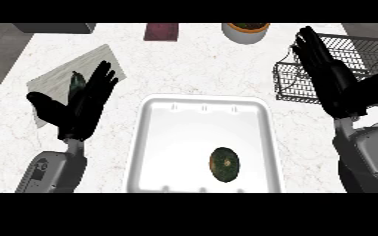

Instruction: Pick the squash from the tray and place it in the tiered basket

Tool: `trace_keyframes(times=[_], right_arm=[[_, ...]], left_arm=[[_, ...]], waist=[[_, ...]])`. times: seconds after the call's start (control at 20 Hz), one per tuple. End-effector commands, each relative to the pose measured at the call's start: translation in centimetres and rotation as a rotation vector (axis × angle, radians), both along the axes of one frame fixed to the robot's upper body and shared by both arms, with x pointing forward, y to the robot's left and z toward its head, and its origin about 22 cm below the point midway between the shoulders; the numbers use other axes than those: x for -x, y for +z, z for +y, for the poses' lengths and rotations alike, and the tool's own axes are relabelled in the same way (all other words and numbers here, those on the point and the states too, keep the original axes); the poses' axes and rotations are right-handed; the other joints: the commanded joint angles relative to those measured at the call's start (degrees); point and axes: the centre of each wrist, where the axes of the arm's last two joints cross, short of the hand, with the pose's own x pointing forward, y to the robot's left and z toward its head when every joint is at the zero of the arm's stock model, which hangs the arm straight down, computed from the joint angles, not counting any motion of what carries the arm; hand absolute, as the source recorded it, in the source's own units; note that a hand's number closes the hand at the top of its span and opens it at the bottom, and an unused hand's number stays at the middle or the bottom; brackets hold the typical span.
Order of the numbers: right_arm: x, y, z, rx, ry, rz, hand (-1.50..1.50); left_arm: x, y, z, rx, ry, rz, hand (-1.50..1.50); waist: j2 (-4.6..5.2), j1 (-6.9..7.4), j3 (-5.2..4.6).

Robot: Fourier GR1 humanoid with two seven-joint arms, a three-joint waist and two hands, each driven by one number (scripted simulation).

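While both hands hover off tray, squash (225,164) lies untouched on floor of white tray (159,145), lower right of centre. Left hand (83,107) well left of tray, fingers straight, holding nothing, above grey cutting board (66,77); dark green vegetable (77,84) just beside fingers. Right hand (328,75) up right of tray, fingers straight, empty, in front of wire tiered basket (347,47). Squash well apart from both hands, nearer right. Tabletop (184,70) white marble.

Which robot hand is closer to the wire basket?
The right hand. It is right in front of the wire basket, overlapping it. The left hand is far away across the counter, past the white tray.
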Motion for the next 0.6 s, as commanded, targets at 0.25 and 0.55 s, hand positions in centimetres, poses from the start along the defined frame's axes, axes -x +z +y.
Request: trace_keyframes(times=[0.25,0.55], right_arm=[[5.6,-5.0,18.4,-0.023,0.371,0.014,-1.50],[8.4,-10.0,22.2,-0.055,0.304,-0.062,-1.50]], left_arm=[[0.2,-0.8,-1.6,-0.199,-0.125,-0.122,0.00],[3.6,-5.2,1.1,-0.179,-0.141,-0.048,0.00]], waist=[[0.86,1.36,-0.24],[0.74,0.27,-0.15]])
